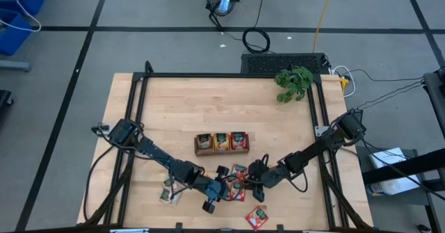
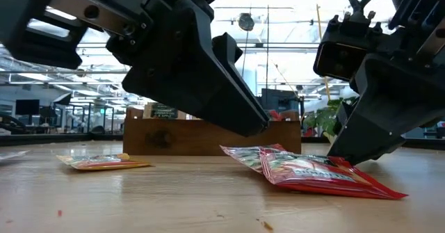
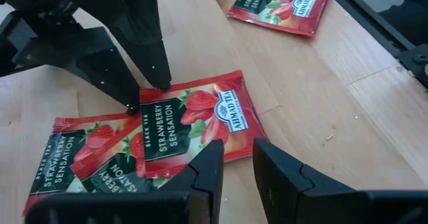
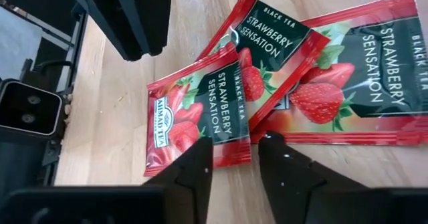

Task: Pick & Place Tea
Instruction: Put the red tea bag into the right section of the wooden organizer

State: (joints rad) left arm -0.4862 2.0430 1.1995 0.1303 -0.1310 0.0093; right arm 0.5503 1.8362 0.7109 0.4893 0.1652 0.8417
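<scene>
Three red strawberry tea sachets (image 1: 236, 179) lie overlapped on the table near its front edge. The top sachet (image 3: 194, 120) also shows in the right wrist view (image 4: 200, 114). My left gripper (image 3: 237, 156) is open, low over the top sachet's near edge; in the low view its finger (image 2: 243, 115) hangs just above the pile. My right gripper (image 4: 234, 150) is open on the opposite side, and its fingertips (image 3: 162, 85) come down at the top sachet's far edge. Another red sachet (image 1: 257, 217) lies alone nearer the front edge. My right gripper's fingers slant down from the table's right side and stand at the top sachet's far edge (image 3: 144, 97), one on either side of its corner. The sachet lies flat on the others. Whether the fingertips touch it, I cannot tell.
The brown three-compartment tray (image 1: 222, 142) with sachets in it stands just behind the pile. An orange-edged sachet (image 1: 169, 193) lies to the left. A leafy plant (image 1: 293, 83) stands at the far right. The black frame rails run along the table's sides.
</scene>
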